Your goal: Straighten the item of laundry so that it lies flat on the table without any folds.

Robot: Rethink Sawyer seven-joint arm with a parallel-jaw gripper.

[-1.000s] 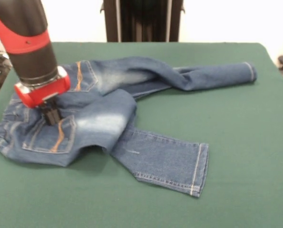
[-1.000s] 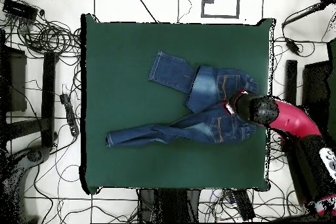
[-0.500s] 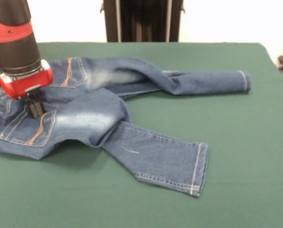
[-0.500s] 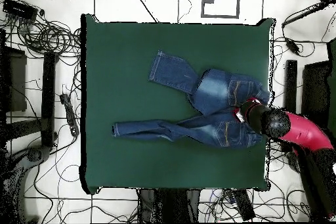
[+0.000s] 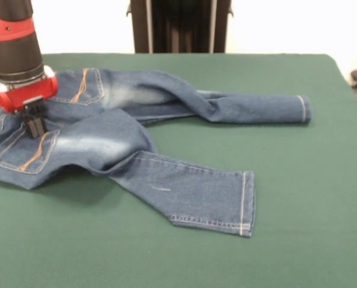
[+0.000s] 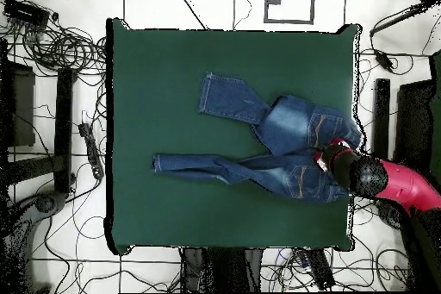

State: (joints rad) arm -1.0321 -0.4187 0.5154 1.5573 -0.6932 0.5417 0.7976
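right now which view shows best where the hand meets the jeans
The front view: the hand comes down onto the jeans at the waist end, between the back pockets. The overhead view gives the whole jeans on the table, but the arm covers the contact.

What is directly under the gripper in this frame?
The gripper presses down into the waist end of the jeans, between the two back pockets. The green table lies beneath; the fabric hides whether anything is pinched.

floor: tangled black cables [image 6: 60, 45] | front view: dark stand [image 5: 179, 26]
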